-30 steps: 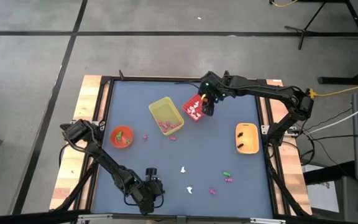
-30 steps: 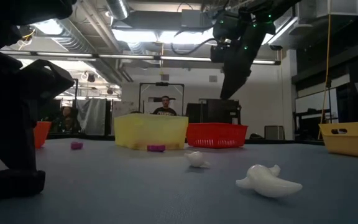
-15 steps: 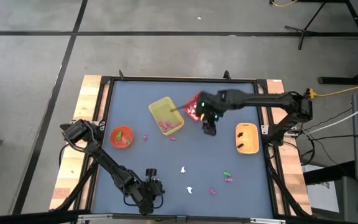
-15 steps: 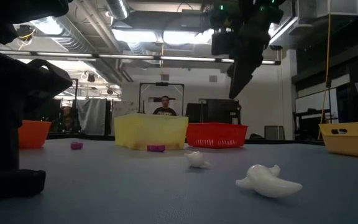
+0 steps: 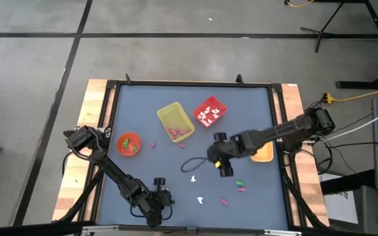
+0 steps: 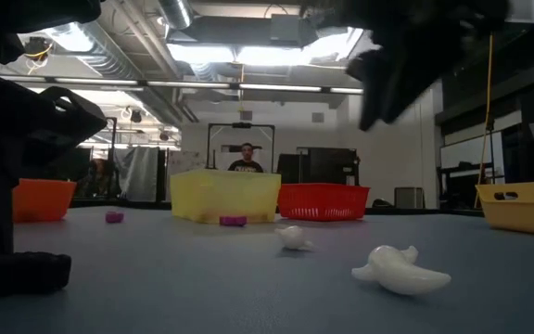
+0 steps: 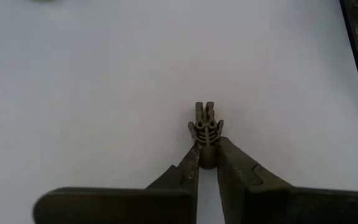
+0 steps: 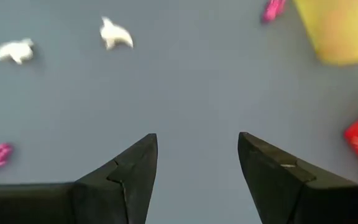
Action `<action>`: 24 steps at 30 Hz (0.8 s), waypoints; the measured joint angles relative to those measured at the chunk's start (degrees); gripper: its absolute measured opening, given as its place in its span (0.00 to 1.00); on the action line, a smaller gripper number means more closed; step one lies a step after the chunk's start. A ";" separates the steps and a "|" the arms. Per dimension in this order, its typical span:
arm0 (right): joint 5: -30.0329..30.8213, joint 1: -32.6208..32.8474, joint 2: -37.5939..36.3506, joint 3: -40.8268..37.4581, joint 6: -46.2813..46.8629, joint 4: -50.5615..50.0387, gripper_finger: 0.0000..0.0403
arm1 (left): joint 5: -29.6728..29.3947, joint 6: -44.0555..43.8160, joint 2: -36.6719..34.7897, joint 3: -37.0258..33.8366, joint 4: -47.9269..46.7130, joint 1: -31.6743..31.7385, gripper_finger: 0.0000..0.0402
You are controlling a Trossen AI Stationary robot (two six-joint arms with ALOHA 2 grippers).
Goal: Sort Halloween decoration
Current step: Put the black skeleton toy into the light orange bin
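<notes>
At the lower centre of the high view, the right gripper (image 5: 220,164) hovers over the blue tabletop (image 5: 149,167), fingers (image 8: 135,163) spread and empty, near two small white plastic trinkets (image 5: 193,177) and magenta ones (image 5: 241,189). At bottom left, the left gripper (image 7: 205,163) pinches a tiny dark skeleton-shaped trinket (image 7: 206,127).

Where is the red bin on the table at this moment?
In the high view the red bin sits in the far middle of the table, just right of the yellow bin, with white trinkets inside; the right gripper is nearer the front, apart from it.
</notes>
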 joint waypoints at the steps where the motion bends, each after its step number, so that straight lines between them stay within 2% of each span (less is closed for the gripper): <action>1: 1.24 1.26 0.00 -1.04 1.36 0.20 0.55 | 0.00 -0.02 0.00 0.00 0.05 0.00 0.05; 6: 5.87 6.97 0.00 -7.40 9.65 5.35 0.55 | 0.00 0.00 0.00 -0.07 1.16 0.00 0.05; 13: 6.78 13.19 0.00 -12.23 12.16 23.89 0.55 | -0.51 0.04 0.03 -0.09 2.99 0.30 0.05; 17: 6.78 14.85 0.00 -12.84 12.06 32.12 0.55 | -0.68 0.08 0.07 -0.09 7.20 1.02 0.05; 21: 6.76 14.92 0.00 -12.96 12.18 35.82 0.55 | -0.93 1.49 0.07 -0.09 10.55 2.13 0.05; 24: 6.72 14.87 0.00 -12.98 12.43 37.73 0.55 | -3.85 4.73 0.07 -0.09 13.43 3.15 0.05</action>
